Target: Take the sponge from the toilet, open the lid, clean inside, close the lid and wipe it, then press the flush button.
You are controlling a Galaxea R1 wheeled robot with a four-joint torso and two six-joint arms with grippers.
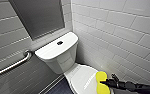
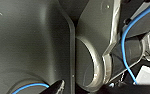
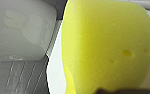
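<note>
The sponge (image 1: 101, 76) is held clamped in the right tool (image 1: 103, 82) at the four o'clock edge of the lid (image 1: 79, 78); if pinched shallowly, it could be dropped.

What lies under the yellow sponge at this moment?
The closed white lid of the toilet lies under the sponge. The lid's part directly beneath is covered, so contact cannot be judged.

Soft, even light fills the head view; the white glossy ceramic toilet (image 1: 61, 58) shines palely on top, shadowed beneath its tank. Lines of the white tiled wall (image 1: 121, 30) bow toward the edges. The bright yellow soft oblong sponge (image 3: 103, 45) glows brightly; the left wrist view is dim.
</note>
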